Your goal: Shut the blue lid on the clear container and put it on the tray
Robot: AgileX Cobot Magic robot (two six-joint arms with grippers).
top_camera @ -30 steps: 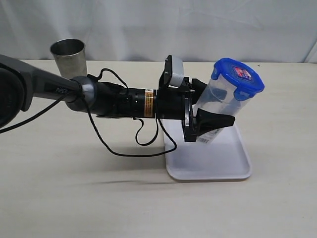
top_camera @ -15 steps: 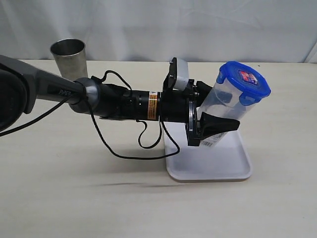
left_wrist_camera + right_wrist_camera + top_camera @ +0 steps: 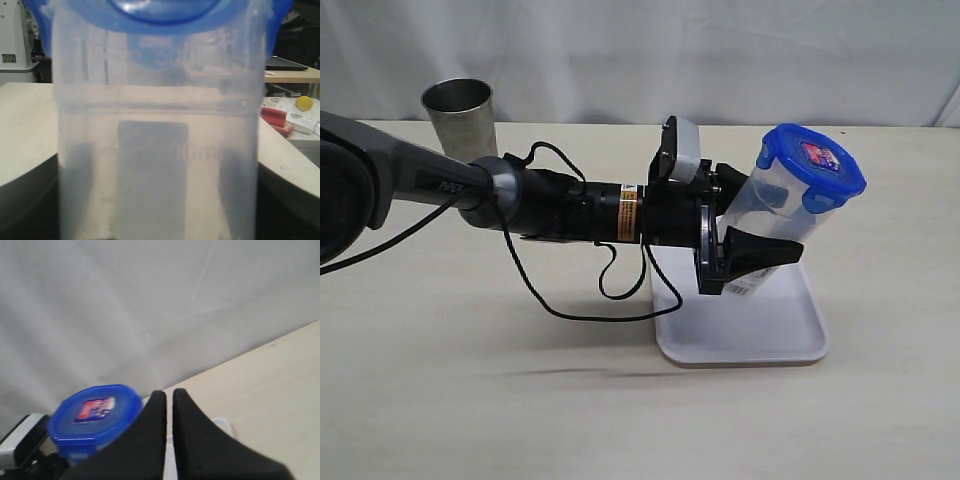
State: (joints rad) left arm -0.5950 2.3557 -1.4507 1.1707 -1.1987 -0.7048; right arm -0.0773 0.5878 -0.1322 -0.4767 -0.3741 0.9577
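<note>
Pincer, left [image 3: 768,225]: I log it spread wide and clamped on the clear container [image 3: 752,212]. One finger sits in front of the lower wall and the other shows dark through the plastic behind.

Steel cup [image 3: 458,115]: far left, at the back of the tabletop [image 3: 470,400]. Upright, well apart from everything else, no part of the job.

Left arm [image 3: 560,205]: reaches in level from the left, with a black cable [image 3: 555,312] looping beneath it.

Container: tall and narrow, held tilted with its top leaning right and its base over the middle of the tray. I cannot tell whether the base touches the tray. Through the left wrist camera its wall [image 3: 160,150] fills the picture.

Blue lid [image 3: 815,165]: seated on the container mouth, sticker up, a near tab folded down. I cannot tell whether every tab is snapped.

Tray [image 3: 770,335]: white, flat on the tabletop, right of centre, beneath the container.

Pincer, right [image 3: 167,395]: shut, holding nothing, with the lid [image 3: 95,412] off to the left of its tips. It is outside the wide camera's picture.

Hazards, my judgement:
- Released at this lean, so tall a canister would likely tip over rightward.
- The base hangs tilted over the tray's middle; lowered like that, it could land on its edge and rock.
- The smooth plastic may slide in the grip while I right it.
- An unlatched tab could let the lid lift in a fall.
</note>
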